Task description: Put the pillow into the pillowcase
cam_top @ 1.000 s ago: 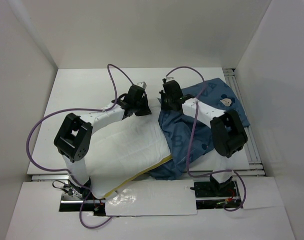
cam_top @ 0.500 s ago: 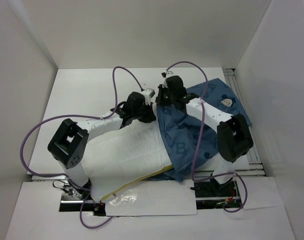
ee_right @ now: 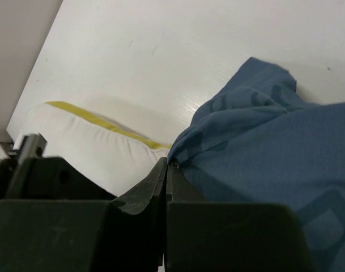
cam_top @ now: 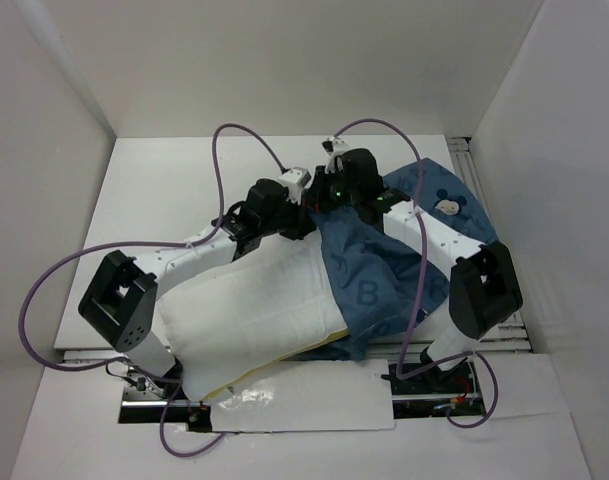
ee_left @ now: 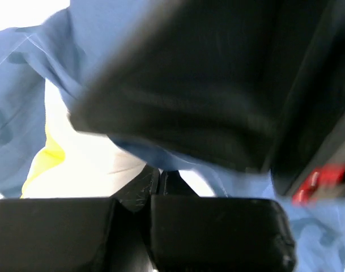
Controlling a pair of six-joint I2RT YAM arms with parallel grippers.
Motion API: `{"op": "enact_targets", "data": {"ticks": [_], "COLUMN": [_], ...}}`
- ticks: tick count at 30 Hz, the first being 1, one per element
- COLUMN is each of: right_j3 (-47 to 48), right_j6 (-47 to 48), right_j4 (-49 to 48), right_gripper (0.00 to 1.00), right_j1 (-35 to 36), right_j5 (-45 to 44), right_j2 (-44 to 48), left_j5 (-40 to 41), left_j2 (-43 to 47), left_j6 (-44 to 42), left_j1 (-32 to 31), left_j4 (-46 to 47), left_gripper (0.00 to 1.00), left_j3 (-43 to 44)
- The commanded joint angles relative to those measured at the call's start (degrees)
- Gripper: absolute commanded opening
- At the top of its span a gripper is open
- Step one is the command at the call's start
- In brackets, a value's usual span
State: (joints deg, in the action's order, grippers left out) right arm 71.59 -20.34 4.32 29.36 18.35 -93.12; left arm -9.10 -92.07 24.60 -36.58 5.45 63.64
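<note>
the right tool (ee_right: 168,165) is pinching the pillowcase (cam_top: 384,285) hem, probably to lift its mouth over the pillow (cam_top: 249,305), which is lying on the table (cam_top: 154,180), one end inside. the left tool (ee_left: 159,174) is clenching alongside, its catch unclear.

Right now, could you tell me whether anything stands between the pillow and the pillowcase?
Nothing foreign shows. The pillow already sits partly inside the pillowcase; the right gripper pinches its hem at the mouth.

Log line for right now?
left gripper: shut | right gripper: shut on pillowcase edge | pillow: one end under pillowcase
</note>
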Motion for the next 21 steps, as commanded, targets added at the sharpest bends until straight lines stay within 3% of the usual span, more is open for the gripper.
{"op": "enact_targets", "data": {"ticks": [1,5,9,13,17,19,20,21], "right_j3": [0.3,-1.0,0.4,2.6,3.1,3.1,3.1,3.1], "right_j6": [-1.1,-1.7,-1.7,-1.7,-2.3,-2.3,-2.3,-2.3], "right_j4": [-0.3,-1.0,0.6,1.8,3.0,2.4,1.8,1.8], "right_gripper": [0.00,0.00,0.00,0.00,0.00,0.00,0.00,0.00], "right_j1": [0.6,0.6,0.6,-0.6,-1.2,-1.2,-1.2,-1.2], "right_j5": [4.5,5.4,2.7,0.1,-0.6,-0.6,-0.6,-0.6], "right_j2": [2.6,1.2,-1.5,-4.4,-6.7,-7.2,-7.2,-7.2], "left_j5": [11.0,10.7,13.0,19.7,23.8,23.3,22.6,21.9], "left_j2": [1.4,-4.1,-7.9,-5.9,1.8,6.9,8.4,9.4], "left_j6": [2.3,1.7,3.6,5.8,8.0,8.0,8.0,8.0], "left_j1": [0.0,0.0,0.5,0.5,1.1,1.1,1.1,0.4], "left_j4": [4.1,0.9,-9.5,-18.9,-24.0,-24.6,-24.6,-24.1], "left_gripper": [0.00,0.00,0.48,0.61,0.66,0.80,0.95,1.00], "left_j3": [8.8,14.7,18.9,16.4,8.5,3.1,1.1,-2.2]}}
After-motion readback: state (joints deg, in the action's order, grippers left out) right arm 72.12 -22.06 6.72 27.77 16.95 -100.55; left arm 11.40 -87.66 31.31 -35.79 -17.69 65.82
